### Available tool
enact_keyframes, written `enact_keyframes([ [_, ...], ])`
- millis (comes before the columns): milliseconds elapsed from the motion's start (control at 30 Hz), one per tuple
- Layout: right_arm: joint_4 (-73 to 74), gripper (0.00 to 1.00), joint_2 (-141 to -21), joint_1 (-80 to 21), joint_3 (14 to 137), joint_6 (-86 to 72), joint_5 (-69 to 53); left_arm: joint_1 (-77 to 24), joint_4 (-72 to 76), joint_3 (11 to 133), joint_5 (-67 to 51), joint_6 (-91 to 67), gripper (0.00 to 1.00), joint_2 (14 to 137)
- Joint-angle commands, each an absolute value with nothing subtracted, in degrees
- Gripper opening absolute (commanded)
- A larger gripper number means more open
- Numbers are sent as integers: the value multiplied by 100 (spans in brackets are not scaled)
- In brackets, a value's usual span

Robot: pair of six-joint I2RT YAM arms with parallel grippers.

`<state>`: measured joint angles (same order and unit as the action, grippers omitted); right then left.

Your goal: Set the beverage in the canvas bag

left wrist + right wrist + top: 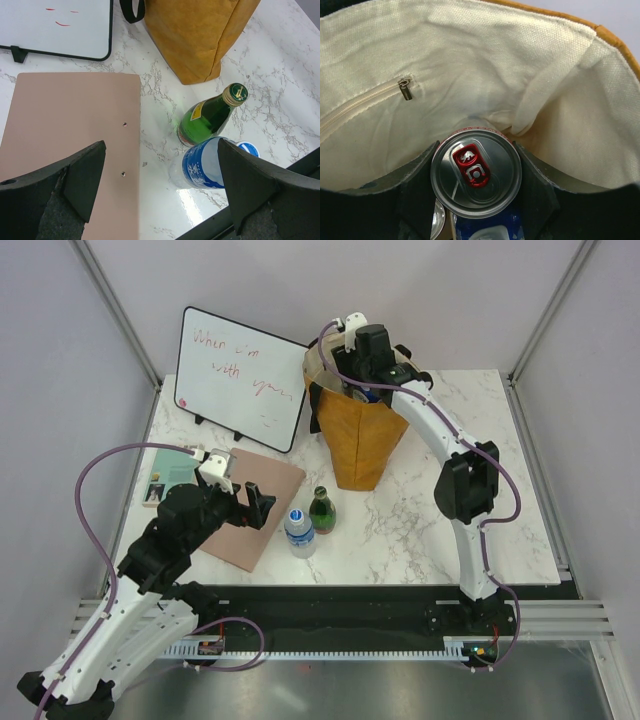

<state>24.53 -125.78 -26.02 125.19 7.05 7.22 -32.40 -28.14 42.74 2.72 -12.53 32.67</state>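
The marble desk (420, 520) carries everything. The right arm rises from its base at the near edge, bends at a raised elbow and reaches forward and leftward, so that its wrist tips down into the mouth of the bag. The left arm lies low and folded at the near left, its wrist stretched toward the middle of the desk. The canvas bag (360, 440) stands upright at the far middle, mustard-brown outside and cream inside. A whiteboard (240, 375) with red writing leans just left of it. A flat pink board (70, 125) lies near the left, with a teal book (165, 475) beside its far-left corner. The left claw (162, 170) hovers over the board's right edge, spread wide and holding nothing. Just right of the board stand a green glass bottle (207, 117) and a water bottle (202, 167), close together in front of the bag. Inside the bag, the right claw (475, 155) is closed around a can (485, 190) with a silver top and a red tab, one finger (420, 175) pressed to each side.
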Motion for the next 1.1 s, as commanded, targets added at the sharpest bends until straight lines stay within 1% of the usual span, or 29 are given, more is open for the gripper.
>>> enact_keyframes([
  [0, 2434, 0, -12665, -2566, 12850, 633, 888, -3270, -2619, 4280, 281, -1143, 100, 3313],
  [200, 2470, 0, -12841, -2514, 12850, 571, 862, -3270, -2619, 4271, 299, -1134, 100, 3331],
  [333, 2505, 8, -12920, -2505, 12850, 536, 791, -3270, -2619, 4271, 308, -1143, 100, 3357],
  [433, 2575, 9, -12990, -2496, 12841, 492, 791, -3270, -2619, 4271, 308, -1143, 100, 3366],
  [633, 2873, 8, -12999, -2496, 12885, 422, 809, -3270, -2619, 4280, 299, -1142, 100, 3375],
  [767, 3128, 6, -12815, -2496, 12990, 317, 1045, -3270, -2619, 4280, 290, -1134, 100, 3366],
  [867, 3330, 0, -12639, -2496, 13130, 229, 1169, -3270, -2619, 4272, 281, -1134, 100, 3357],
  [967, 3664, 0, -12569, -2496, 13359, 220, 1467, -3270, -2628, 4271, 299, -1134, 100, 3340],
  [1067, 3744, 0, -12454, -2470, 13272, 316, 1389, -3270, -2628, 4254, 316, -1134, 100, 3322],
])
